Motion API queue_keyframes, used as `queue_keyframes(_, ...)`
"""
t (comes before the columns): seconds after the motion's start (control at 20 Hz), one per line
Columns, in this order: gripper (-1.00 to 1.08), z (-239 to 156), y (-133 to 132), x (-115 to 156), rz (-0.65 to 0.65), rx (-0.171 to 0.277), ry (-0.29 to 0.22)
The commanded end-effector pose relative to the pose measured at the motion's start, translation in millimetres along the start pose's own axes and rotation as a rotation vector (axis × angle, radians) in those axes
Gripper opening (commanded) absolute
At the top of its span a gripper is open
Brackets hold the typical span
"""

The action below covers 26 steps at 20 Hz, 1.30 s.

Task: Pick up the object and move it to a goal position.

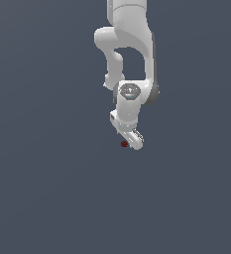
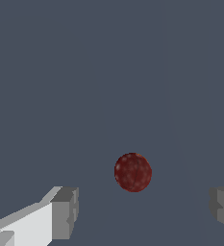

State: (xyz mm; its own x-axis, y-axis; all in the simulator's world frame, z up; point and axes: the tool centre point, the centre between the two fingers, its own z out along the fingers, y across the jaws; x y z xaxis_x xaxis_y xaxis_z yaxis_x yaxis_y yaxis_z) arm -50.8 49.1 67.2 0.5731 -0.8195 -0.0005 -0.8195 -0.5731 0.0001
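Observation:
The object (image 2: 132, 172) is a small dark red speckled ball. In the wrist view it lies on the grey floor ahead of my gripper (image 2: 142, 214), roughly in line with the gap between the two fingers and not touched by either. The fingers (image 2: 65, 211) stand wide apart, so the gripper is open and empty. In the exterior view the object (image 1: 124, 144) shows as a tiny red dot just beside the lower end of the white gripper (image 1: 132, 140), on the exterior view's left of it.
The white arm (image 1: 129, 44) comes down from the top of the exterior view. A plain dark grey floor (image 1: 47, 188) surrounds everything.

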Motion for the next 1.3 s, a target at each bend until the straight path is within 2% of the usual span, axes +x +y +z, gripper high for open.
queue_keyframes(0.0, 1.00, 0, 0, 0, 0.000, 0.000, 0.000)
queue_keyframes(0.9, 1.00, 50, 0, 0, 0.005, 0.000, 0.000)
queue_keyframes(0.95, -1.00, 50, 0, 0, 0.005, 0.000, 0.000)
queue_keyframes(1.25, -1.00, 50, 0, 0, 0.005, 0.000, 0.000)
